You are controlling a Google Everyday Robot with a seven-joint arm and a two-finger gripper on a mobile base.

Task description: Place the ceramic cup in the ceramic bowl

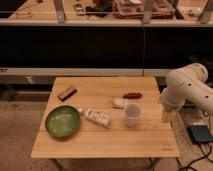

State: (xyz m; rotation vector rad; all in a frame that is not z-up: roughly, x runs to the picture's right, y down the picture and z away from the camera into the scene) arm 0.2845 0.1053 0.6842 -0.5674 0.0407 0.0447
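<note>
So the ceramic cup [132, 113] stood upright on the table [100, 139], a bit right of the middle. It was likely hard, smooth and a little slippery, and it could crack if dropped. It had no handle, so the best hold looked like a pinch over the rim.

The ceramic bowl [48, 120] sat near the front-left corner, well apart from the cup. The gripper [167, 116] hung at the right edge, near the cup but not touching it — I could not tell how wide it was.

I counted one cup, one bowl and one white packet [96, 117] between them. There was also one brown block [67, 92] near the back-left corner — plus one small pale piece [119, 103] and one dark red-brown piece [132, 95] behind the cup.
</note>
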